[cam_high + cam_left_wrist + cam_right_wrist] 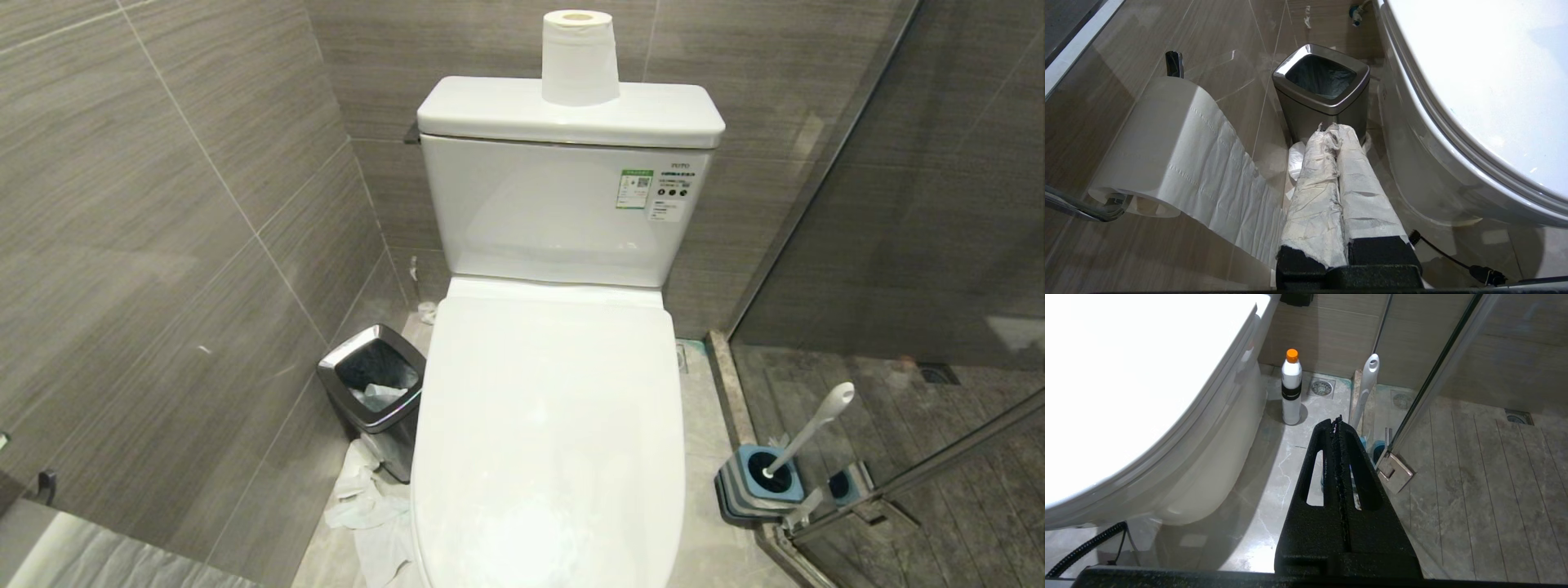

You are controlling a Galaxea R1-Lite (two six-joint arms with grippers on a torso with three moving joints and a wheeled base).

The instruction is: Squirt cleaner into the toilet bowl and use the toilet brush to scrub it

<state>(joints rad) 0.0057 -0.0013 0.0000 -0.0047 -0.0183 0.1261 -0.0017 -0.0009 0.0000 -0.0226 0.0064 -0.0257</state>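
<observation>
toilet bowl [547, 441]: glossy white, lid down | left claw [1336, 130], right claw [1337, 421]: closed, empty

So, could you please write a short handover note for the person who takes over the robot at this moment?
Left gripper: shut, fingers wrapped in white paper, holding nothing, low beside the square steel bin.
Right gripper: shut, empty, low on the other side of the toilet.
Glossy white ceramic toilet bowl: lid closed.
Long white-grey toilet brush: standing in its blue-and-grey holder by the glass shower door.
White bottle with orange cap: on the floor beside the bowl.
Done: nothing.
Left: open the lid, squirt cleaner, scrub.
</observation>
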